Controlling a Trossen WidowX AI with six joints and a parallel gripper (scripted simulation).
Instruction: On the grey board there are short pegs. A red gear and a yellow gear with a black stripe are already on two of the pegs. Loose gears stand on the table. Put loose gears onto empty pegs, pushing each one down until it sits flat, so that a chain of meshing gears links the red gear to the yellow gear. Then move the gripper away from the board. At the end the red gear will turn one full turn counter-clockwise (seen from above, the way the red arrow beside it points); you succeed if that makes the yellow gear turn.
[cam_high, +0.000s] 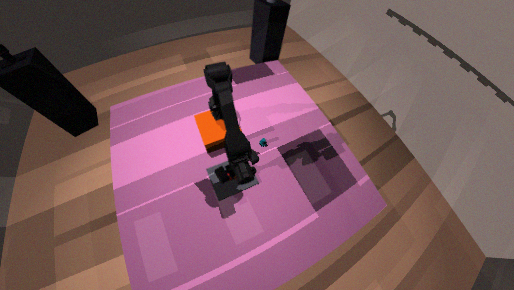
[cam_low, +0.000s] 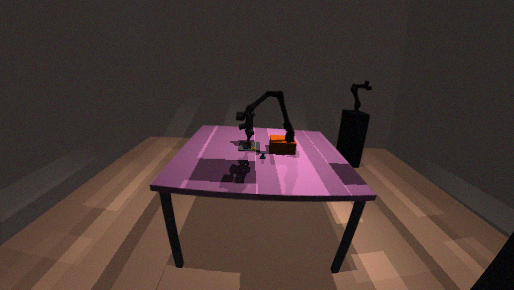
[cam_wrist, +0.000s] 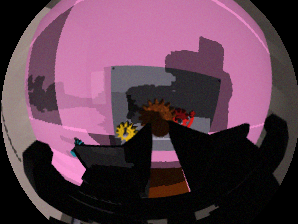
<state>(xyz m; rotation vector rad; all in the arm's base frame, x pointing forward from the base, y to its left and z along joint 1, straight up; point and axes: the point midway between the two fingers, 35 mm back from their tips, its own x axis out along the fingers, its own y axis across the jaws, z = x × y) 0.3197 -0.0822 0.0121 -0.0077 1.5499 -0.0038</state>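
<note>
Orange-brown toothed gear (cam_wrist: 157, 113) pinched in the black parallel-jaw gripper (cam_high: 243, 172) (cam_low: 248, 144) (cam_wrist: 158, 124), over the flat grey board (cam_high: 227, 189) (cam_low: 242, 148) (cam_wrist: 119, 82).

In the wrist view it appears between the small red toothed gear (cam_wrist: 184, 118) and the yellow toothed gear (cam_wrist: 125, 131); whether it touches either, I cannot tell. A small teal piece (cam_high: 263, 142) (cam_low: 263, 155) stands on the pink table (cam_high: 165, 150) (cam_low: 300, 175) (cam_wrist: 135, 40), off the board.

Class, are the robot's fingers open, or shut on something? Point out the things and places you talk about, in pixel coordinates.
Shut on something: the wrist view shows a brown gear (cam_wrist: 157, 111) between the fingers' tips (cam_wrist: 160, 131).
</note>
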